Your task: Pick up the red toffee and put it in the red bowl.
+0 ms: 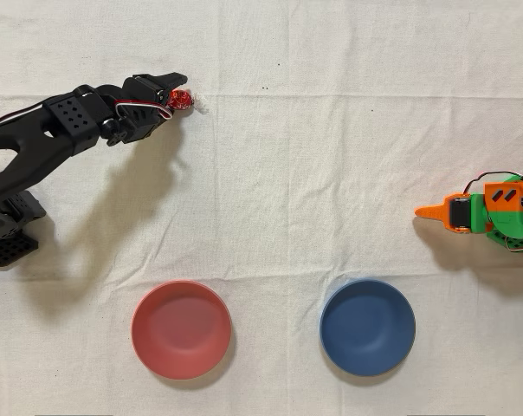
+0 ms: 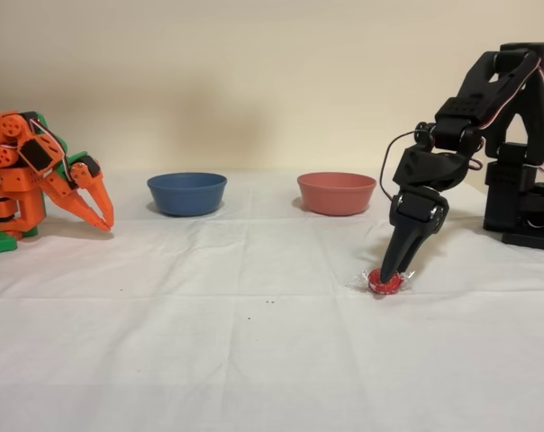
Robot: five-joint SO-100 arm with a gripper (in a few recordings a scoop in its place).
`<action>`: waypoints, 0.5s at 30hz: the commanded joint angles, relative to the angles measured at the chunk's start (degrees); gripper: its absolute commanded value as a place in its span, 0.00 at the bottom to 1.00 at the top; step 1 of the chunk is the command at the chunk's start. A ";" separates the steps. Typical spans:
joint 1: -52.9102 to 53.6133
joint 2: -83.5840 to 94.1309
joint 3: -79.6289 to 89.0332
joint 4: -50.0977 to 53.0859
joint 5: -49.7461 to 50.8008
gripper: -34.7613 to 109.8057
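Fixed view shows the hand [image 2: 389,273] pinching the red toffee [image 2: 385,283] on the cloth [image 2: 254,360]

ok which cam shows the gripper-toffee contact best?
Fixed view: gripper comes down on the red toffee on the cloth, wrapper ends visible. In the overhead view the gripper partly covers the toffee.

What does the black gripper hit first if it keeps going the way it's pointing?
The red toffee: the gripper points steeply down with its tips already at the candy, which lies on the white cloth. Directly beneath is the table. Whether it is gripped is unclear.
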State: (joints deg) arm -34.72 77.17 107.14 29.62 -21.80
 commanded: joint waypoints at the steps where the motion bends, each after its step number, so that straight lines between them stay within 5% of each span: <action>1: -0.79 0.35 -2.90 -0.53 -0.97 0.37; 15: -0.26 -0.88 -2.99 -1.32 -1.85 0.31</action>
State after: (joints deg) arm -34.72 74.36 105.29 28.39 -22.76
